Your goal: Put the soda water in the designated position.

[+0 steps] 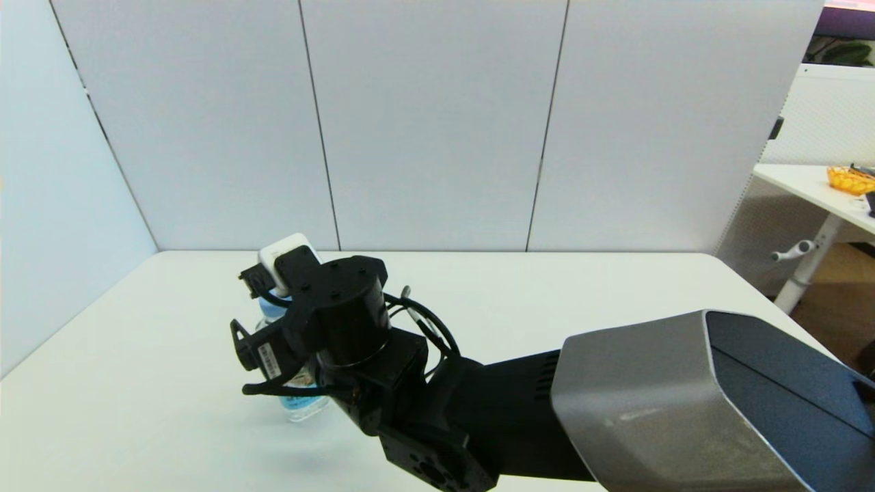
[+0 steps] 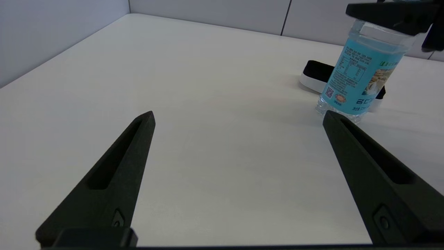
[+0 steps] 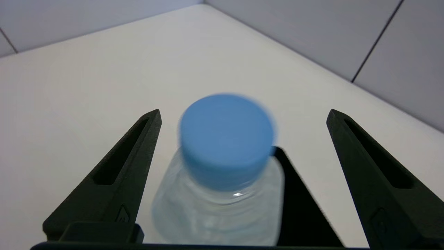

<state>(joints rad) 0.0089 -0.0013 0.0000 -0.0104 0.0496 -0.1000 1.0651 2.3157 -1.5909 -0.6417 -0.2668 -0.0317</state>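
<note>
I see the small clear plastic bottle with a light-blue cap (image 3: 225, 139) upright, cap up | right gripper (image 3: 242, 116) wide open around it, not touching | left gripper (image 2: 237, 116) wide open, empty.

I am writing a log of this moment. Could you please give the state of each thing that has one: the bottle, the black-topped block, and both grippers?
soda water: upright on the table, cap screwed on, standing between the right gripper's fingers, not clamped.
black-topped white block: lying flat on the table just behind the bottle, nothing on it.
right gripper: open, fingers on either side of the bottle's cap.
left gripper: open, empty, low over the table.
</note>
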